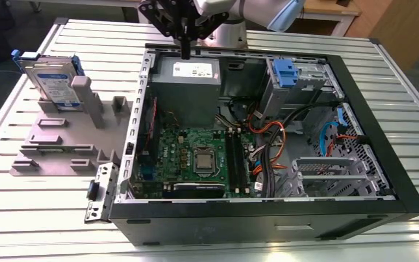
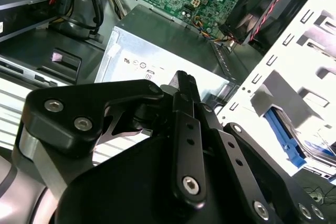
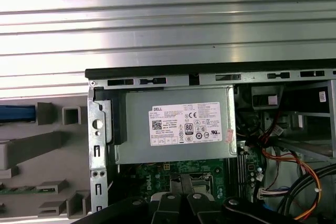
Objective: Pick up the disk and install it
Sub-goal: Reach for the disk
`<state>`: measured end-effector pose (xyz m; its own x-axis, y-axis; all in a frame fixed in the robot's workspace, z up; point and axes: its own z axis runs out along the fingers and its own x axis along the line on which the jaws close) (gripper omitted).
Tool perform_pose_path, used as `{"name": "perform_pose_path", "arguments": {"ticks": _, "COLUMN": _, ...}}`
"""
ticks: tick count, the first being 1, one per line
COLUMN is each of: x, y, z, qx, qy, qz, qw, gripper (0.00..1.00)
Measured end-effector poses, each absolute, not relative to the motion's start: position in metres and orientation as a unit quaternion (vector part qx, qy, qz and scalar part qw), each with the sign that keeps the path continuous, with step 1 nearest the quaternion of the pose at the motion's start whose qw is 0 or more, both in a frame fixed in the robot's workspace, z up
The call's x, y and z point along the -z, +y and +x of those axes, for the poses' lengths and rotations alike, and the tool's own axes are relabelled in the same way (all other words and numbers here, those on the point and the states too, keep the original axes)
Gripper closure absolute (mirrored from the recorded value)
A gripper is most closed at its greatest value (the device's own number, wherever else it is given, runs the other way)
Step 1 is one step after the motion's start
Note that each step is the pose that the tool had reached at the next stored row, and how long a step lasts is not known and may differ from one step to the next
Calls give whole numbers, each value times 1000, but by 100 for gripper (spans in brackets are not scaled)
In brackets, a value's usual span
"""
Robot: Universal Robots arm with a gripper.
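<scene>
The disk (image 1: 50, 81), a silver drive with a white-and-blue label in a blue bracket, stands upright in a grey fixture (image 1: 57, 143) at the exterior view's left, outside the open computer case (image 1: 268, 210). Its blue bracket edge (image 3: 16, 114) also shows in the first wrist view. My gripper (image 1: 186, 52) hangs over the case's far wall, above the grey power-supply box (image 1: 186, 82), well to the right of the disk. Its fingers (image 2: 184, 85) are pressed together with nothing between them.
Inside the case lie the green motherboard (image 1: 195, 158), bundles of orange and black cables (image 1: 268, 136) and a drive bay with a small blue clip (image 1: 286, 73). The case and fixture rest on a slatted metal table (image 1: 406, 109).
</scene>
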<state>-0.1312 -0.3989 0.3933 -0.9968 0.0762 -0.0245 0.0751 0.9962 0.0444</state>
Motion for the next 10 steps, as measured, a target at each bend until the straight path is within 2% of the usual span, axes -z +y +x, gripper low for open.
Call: {"name": "perform_pose_path", "arguments": {"ticks": 10, "x": -393, "y": -399, "z": -135, "qx": -22, "qy": 999, "qz": 38, "qw": 13, "gripper": 89}}
